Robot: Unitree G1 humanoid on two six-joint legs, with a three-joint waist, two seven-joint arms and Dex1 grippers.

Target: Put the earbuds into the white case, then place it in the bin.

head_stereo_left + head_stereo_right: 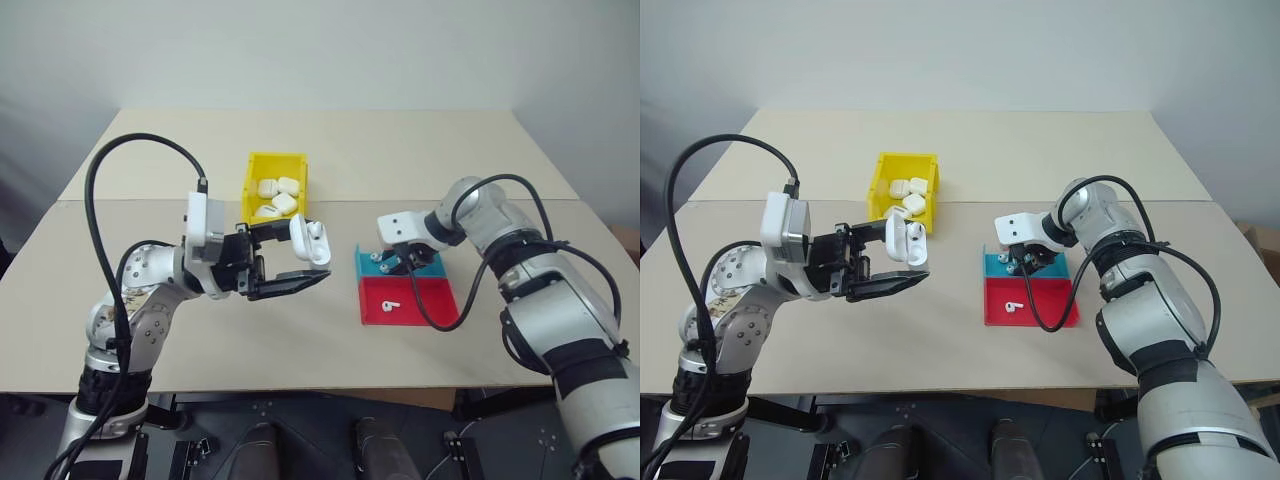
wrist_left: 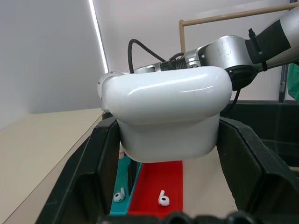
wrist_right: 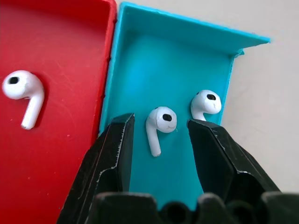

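Observation:
My left gripper [image 1: 298, 256] is shut on the white case [image 1: 312, 238], held above the table left of centre with its lid open. In the left wrist view the case [image 2: 168, 112] sits between both black fingers. My right gripper [image 1: 392, 262] points down into the blue half of the tray [image 1: 370, 266]. It is open, with its fingers either side of one earbud [image 3: 161, 122] and a gap on each side. A second earbud [image 3: 205, 103] lies just beyond in the blue half. A third earbud [image 1: 390, 306] lies in the red half [image 1: 425, 300]. The yellow bin [image 1: 275, 158] stands behind the held case.
Several look-alike white cases [image 1: 277, 196] lie in the bin. The red-and-blue tray sits right of centre on the beige table [image 1: 200, 340]. Black cables loop over both arms. Bare tabletop lies between the two arms and toward the front edge.

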